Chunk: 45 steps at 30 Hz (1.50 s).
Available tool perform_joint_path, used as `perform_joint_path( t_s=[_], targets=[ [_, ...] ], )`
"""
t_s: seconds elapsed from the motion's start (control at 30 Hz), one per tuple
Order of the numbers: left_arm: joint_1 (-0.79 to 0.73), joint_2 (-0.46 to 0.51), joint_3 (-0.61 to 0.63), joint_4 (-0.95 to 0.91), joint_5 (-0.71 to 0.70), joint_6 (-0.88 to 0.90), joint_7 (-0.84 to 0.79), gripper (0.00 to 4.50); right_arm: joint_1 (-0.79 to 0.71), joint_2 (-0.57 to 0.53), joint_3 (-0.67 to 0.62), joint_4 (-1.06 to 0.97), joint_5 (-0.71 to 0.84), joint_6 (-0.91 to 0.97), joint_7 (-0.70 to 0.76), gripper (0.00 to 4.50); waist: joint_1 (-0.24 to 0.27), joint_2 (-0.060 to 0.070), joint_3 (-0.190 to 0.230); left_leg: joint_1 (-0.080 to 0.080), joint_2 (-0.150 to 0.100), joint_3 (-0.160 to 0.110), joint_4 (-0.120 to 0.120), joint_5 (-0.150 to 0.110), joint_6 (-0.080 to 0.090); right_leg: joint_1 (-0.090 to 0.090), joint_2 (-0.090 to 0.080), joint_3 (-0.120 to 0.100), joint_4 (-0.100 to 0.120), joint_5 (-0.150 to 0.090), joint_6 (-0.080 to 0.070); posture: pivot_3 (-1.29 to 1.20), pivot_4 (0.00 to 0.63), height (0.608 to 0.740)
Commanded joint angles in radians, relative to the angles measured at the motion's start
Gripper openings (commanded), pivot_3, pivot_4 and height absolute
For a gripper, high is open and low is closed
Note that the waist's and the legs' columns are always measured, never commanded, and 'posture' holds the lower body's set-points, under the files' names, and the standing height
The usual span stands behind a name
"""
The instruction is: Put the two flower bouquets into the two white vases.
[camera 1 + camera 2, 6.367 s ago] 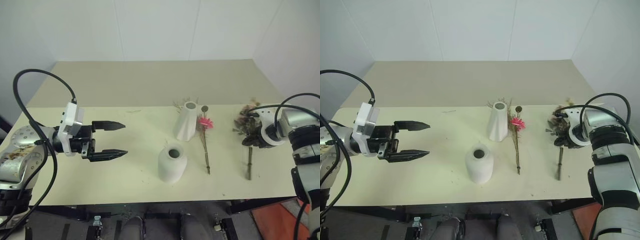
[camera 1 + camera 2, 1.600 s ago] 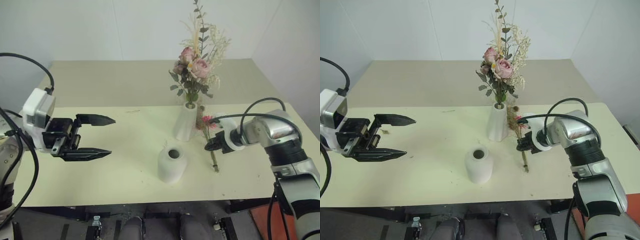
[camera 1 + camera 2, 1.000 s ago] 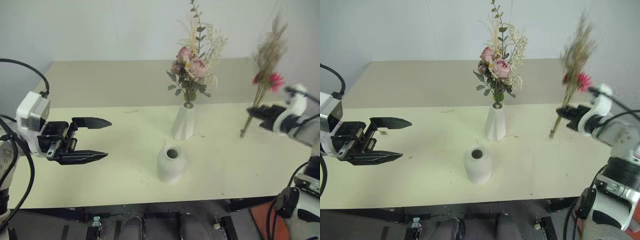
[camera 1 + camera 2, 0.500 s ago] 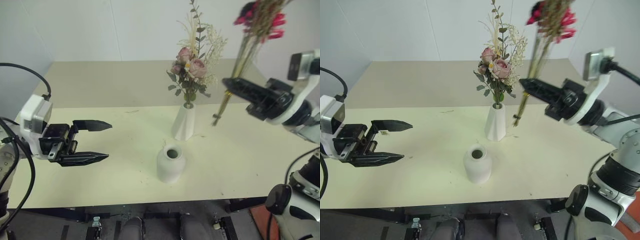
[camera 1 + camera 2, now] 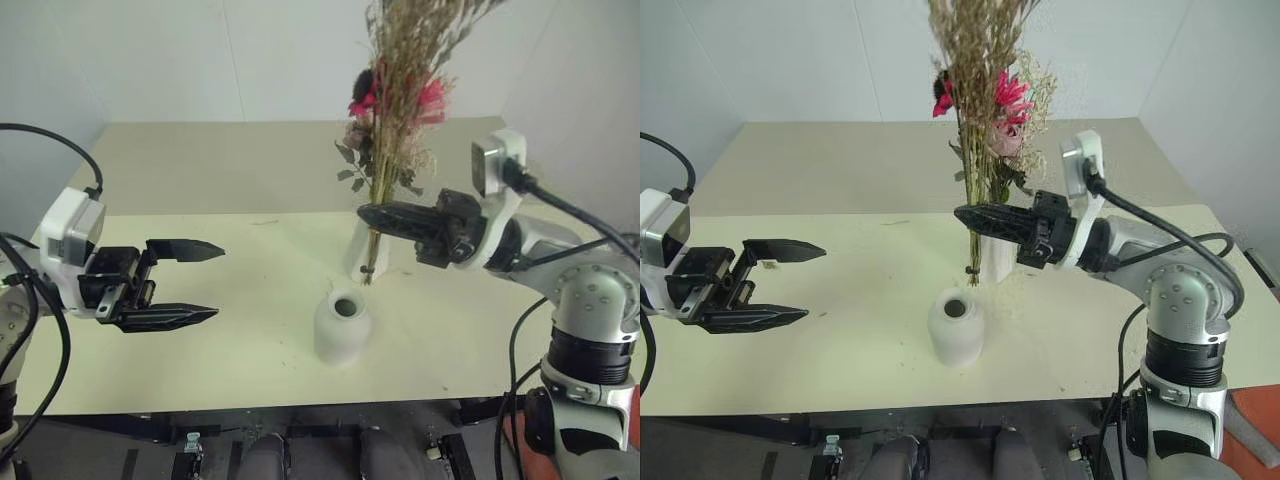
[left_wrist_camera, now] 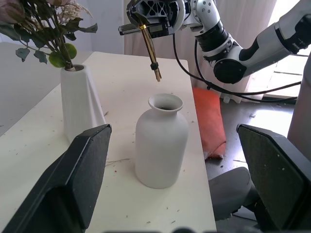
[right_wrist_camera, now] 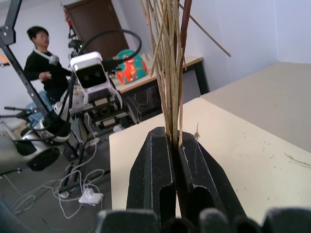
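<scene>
My right gripper (image 5: 364, 213) is shut on the stems of the sparse bouquet (image 5: 398, 95) of pink gerbera and beige grasses. It holds the bouquet upright, and the stem ends (image 6: 155, 70) hang just above and behind the mouth of the short round white vase (image 5: 342, 326). The tall slim white vase (image 5: 998, 258) stands behind, partly hidden. It holds the pale pink rose bouquet (image 5: 1009, 141), mostly screened by the held grasses. My left gripper (image 5: 218, 282) hovers open and empty over the table's left side, pointing at the vases.
The cream table (image 5: 200, 180) stands against white walls, with its right edge close behind my right arm. In the right wrist view a person (image 7: 44, 60) stands beyond the table near cables and equipment.
My right gripper lifted the sparse bouquet off the table, swung it up and leftward, and now holds it over the round vase. The left gripper has shifted slightly and stayed open.
</scene>
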Motion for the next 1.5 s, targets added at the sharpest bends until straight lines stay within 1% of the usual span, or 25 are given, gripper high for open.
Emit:
perform_joint_path(
  t_s=[0.03,0.27,0.47,0.87,0.93,1.0,1.13,1.23,1.33,1.37,1.5],
  targets=[
    [-0.015,0.021,0.020,-0.017,-0.015,0.006,-0.006,4.50,0.008,0.014,0.022,-0.040,-0.008,-0.060,0.003,0.01,0.000,0.000,0.000,0.000,0.000,0.000,0.000,0.000,0.000,0.000,0.000,0.000,0.000,0.000,0.000,0.00,0.150,0.740],
    [-0.025,0.028,0.009,-0.008,-0.009,0.005,-0.014,4.50,0.019,0.038,0.057,-0.060,0.008,-0.078,-0.020,0.01,0.000,0.000,0.000,0.000,0.001,0.000,0.000,0.000,0.000,0.000,0.001,0.000,0.000,0.000,0.000,0.00,0.150,0.740],
    [-0.032,0.029,0.003,-0.006,-0.004,0.007,-0.017,4.50,0.064,0.038,0.090,-0.078,-0.005,-0.083,-0.017,0.01,0.000,0.000,0.000,0.000,0.001,0.000,0.000,0.000,0.000,0.000,0.001,0.000,0.000,0.000,0.000,0.00,0.150,0.740],
    [-0.050,0.035,-0.007,0.004,0.008,0.010,-0.022,4.50,0.138,0.018,0.144,-0.074,-0.056,-0.128,0.033,0.01,0.000,0.000,0.000,0.000,0.002,0.000,0.000,0.000,0.000,0.000,0.002,0.000,0.000,0.000,-0.001,0.00,0.150,0.740],
    [-0.052,0.035,-0.008,0.006,0.011,0.009,-0.022,4.50,0.150,0.017,0.152,-0.074,-0.066,-0.136,0.038,0.59,0.001,0.000,0.000,0.000,0.002,0.000,0.000,0.000,0.000,0.000,0.002,0.000,0.000,0.000,-0.001,0.00,0.150,0.740],
    [-0.054,0.035,-0.010,0.007,0.013,0.007,-0.024,4.50,0.161,0.014,0.160,-0.075,-0.076,-0.143,0.044,1.08,0.001,0.000,0.000,0.000,0.002,0.000,0.000,0.000,0.000,0.000,0.002,0.000,0.000,0.000,-0.001,0.00,0.150,0.740],
    [-0.060,0.035,-0.017,0.011,0.018,0.004,-0.025,4.50,0.183,0.004,0.167,-0.080,-0.094,-0.161,0.059,2.38,0.000,0.000,0.000,0.001,0.002,0.000,0.000,0.000,0.000,0.000,0.002,0.000,0.000,0.000,-0.001,0.00,0.150,0.740],
    [-0.063,0.032,-0.021,0.011,0.022,0.002,-0.026,4.50,0.210,-0.018,0.157,-0.087,-0.097,-0.174,0.079,3.34,0.001,0.000,0.000,0.000,0.002,0.000,0.000,0.000,0.000,0.000,0.002,0.000,0.000,0.000,-0.001,0.00,0.150,0.740],
    [-0.069,0.031,-0.025,0.013,0.028,-0.001,-0.027,4.50,0.261,-0.078,0.144,-0.099,-0.110,-0.190,0.137,4.33,0.003,0.000,0.000,0.000,0.002,0.000,0.000,0.000,0.000,0.000,0.002,0.000,0.000,0.000,-0.001,0.00,0.150,0.740],
    [-0.071,0.031,-0.027,0.015,0.030,-0.002,-0.027,4.50,0.274,-0.098,0.136,-0.100,-0.111,-0.196,0.155,4.49,0.004,0.000,0.000,0.000,0.002,0.000,0.000,0.000,0.000,0.000,0.002,0.000,0.000,0.000,-0.001,0.00,0.150,0.740],
    [-0.075,0.026,-0.033,0.018,0.037,-0.006,-0.027,4.50,0.284,-0.152,0.096,-0.069,-0.097,-0.205,0.191,4.49,0.005,0.000,0.000,0.001,0.002,0.001,0.000,0.000,0.000,0.001,0.002,0.000,-0.001,0.000,-0.001,0.00,0.150,0.740]
  ],
)
